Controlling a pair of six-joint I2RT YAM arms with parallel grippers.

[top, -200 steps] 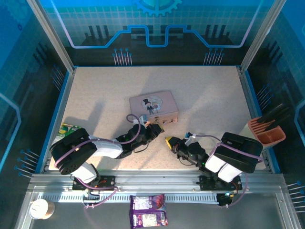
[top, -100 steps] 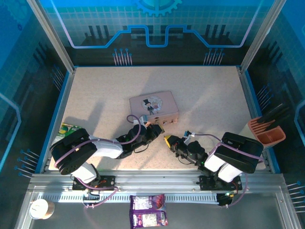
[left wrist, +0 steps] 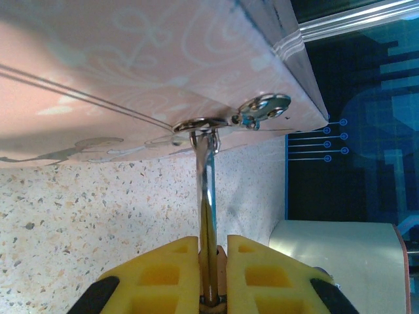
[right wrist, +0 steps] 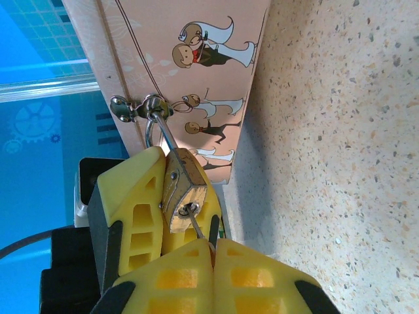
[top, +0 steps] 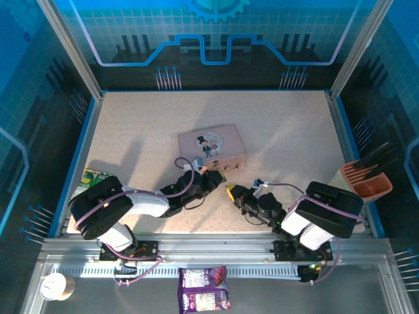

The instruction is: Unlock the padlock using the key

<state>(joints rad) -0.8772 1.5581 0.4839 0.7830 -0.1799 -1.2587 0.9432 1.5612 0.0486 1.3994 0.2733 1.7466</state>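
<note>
Top view: my left gripper [top: 211,180] and right gripper [top: 232,193] are meeting nose to nose just before the pink tin [top: 211,145]. Left wrist: my left fingers [left wrist: 170,268] are pinching the padlock [left wrist: 209,216] narrowly, bracing it while its shackle [left wrist: 206,163] is hanging from the tin's hasp [left wrist: 262,108] straight ahead. Right wrist: my right fingers [right wrist: 249,275] are clamping shut on the key [right wrist: 198,227], its tip sitting in the keyhole [right wrist: 188,209] just beyond them, presumably for turning.

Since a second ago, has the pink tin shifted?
No. The pink tin sits at the same spot relative to the far edge of the table.
</note>
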